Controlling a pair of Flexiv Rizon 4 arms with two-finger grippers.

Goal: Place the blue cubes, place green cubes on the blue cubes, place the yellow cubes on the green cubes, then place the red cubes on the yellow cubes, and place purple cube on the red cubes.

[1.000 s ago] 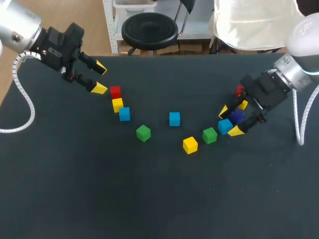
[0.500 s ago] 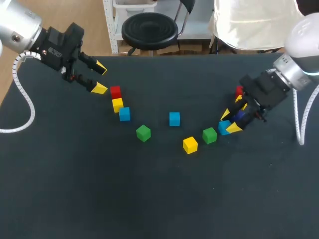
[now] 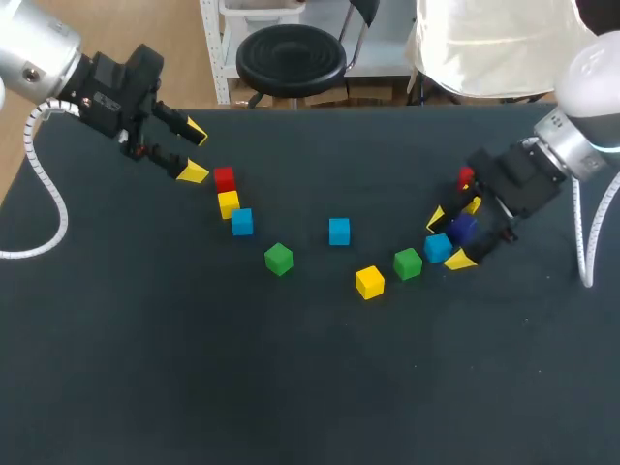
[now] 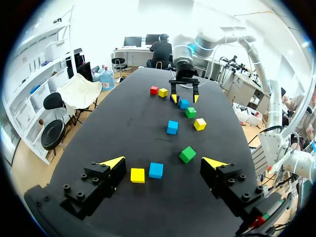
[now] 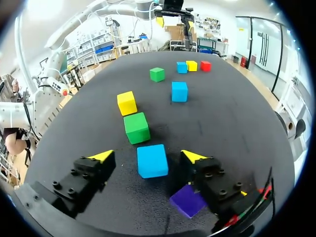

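1. Head view: the left gripper (image 3: 194,151) hangs at the upper left of the table (image 3: 291,387), fingers spread wide and holding nothing. Just right of it, a red cube (image 3: 224,179), a yellow cube (image 3: 229,203) and a blue cube (image 3: 242,222) form a close slanted row. A green cube (image 3: 279,259) lies to their lower right, and a middle blue cube (image 3: 338,231) sits at centre. At the right, the right gripper (image 3: 448,238) stands wide open around a third blue cube (image 3: 438,248). A purple cube (image 3: 462,229) sits just behind that, partly under the gripper. A second green cube (image 3: 408,263) and a second yellow cube (image 3: 369,282) trail to the lower left.
2. Left wrist view: the left gripper (image 4: 163,162) is wide open. The yellow cube (image 4: 138,175) and blue cube (image 4: 156,170) lie side by side between its fingers, touching neither. The green cube (image 4: 187,154) lies just ahead.
3. Right wrist view: the right gripper (image 5: 147,156) is wide open. The third blue cube (image 5: 152,160) lies between its tips, ungripped. The purple cube (image 5: 187,200) lies beside one finger. The second green cube (image 5: 136,127) is just ahead, with the second yellow cube (image 5: 127,102) beyond.
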